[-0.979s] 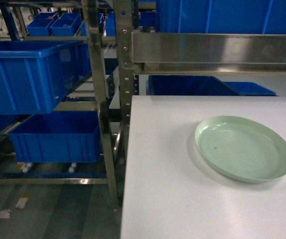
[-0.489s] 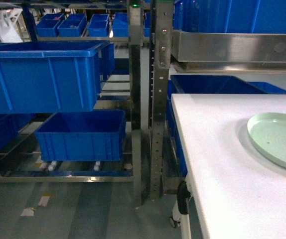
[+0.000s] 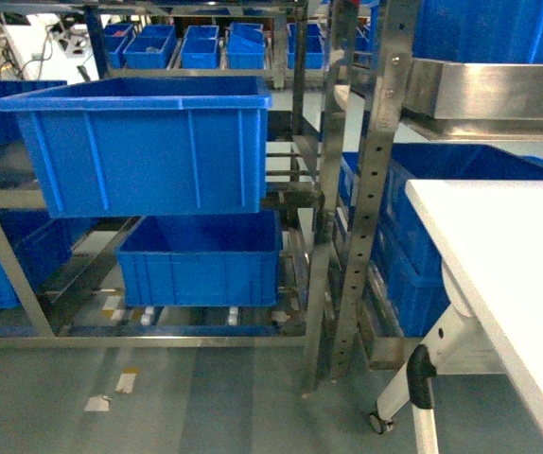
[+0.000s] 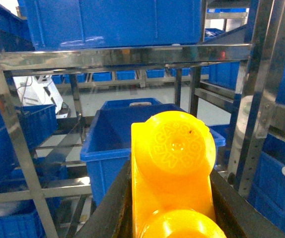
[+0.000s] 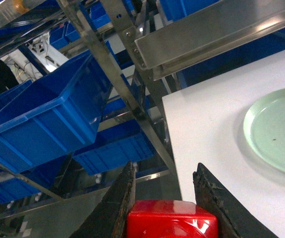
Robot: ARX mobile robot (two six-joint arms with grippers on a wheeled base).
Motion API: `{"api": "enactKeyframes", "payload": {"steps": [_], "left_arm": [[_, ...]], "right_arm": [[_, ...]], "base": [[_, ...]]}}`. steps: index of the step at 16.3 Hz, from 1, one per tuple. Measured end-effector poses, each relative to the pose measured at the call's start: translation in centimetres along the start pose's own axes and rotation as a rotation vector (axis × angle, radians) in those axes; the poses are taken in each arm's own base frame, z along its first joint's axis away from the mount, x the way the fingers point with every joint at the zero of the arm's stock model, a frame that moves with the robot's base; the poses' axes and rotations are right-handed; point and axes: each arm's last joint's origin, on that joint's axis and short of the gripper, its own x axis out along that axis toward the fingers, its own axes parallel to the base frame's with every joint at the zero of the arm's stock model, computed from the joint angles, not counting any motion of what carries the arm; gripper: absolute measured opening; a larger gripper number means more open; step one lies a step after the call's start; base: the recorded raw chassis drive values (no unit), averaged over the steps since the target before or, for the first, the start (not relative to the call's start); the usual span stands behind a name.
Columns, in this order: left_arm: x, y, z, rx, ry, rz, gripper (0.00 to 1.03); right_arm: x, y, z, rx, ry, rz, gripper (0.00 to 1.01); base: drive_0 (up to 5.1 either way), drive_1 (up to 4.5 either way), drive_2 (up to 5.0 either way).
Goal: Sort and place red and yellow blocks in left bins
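Note:
The yellow block, orange-yellow with round studs, fills the left wrist view, and my left gripper is shut on it. Beyond it a deep blue bin sits on a lower rack shelf. In the right wrist view the red block is clamped between the dark fingers of my right gripper. The head view shows two left bins stacked on the rack, an upper one and a lower one. Neither gripper shows in the head view.
A white table stands at the right with a castered leg. A pale green plate lies on it. Steel rack uprights stand between the table and the bins. Several small blue bins sit far behind.
The head view has swung left: the green plate has slid out of view on the right, and the blue bins have moved from the left edge toward the middle.

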Motion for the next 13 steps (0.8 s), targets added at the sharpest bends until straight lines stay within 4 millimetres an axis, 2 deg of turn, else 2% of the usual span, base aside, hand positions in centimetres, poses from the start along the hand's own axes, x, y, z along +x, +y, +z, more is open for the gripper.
{"api": "enactKeyframes", "payload": {"steps": [13], "left_arm": [[-0.03,0.0,0.05,0.0,-0.003,0.0,0.29]], "right_arm": [[-0.01,0.02,0.03,-0.001,-0.003,0.002,0.29]], "base": [[-5.0,2.51,2.5]]}}
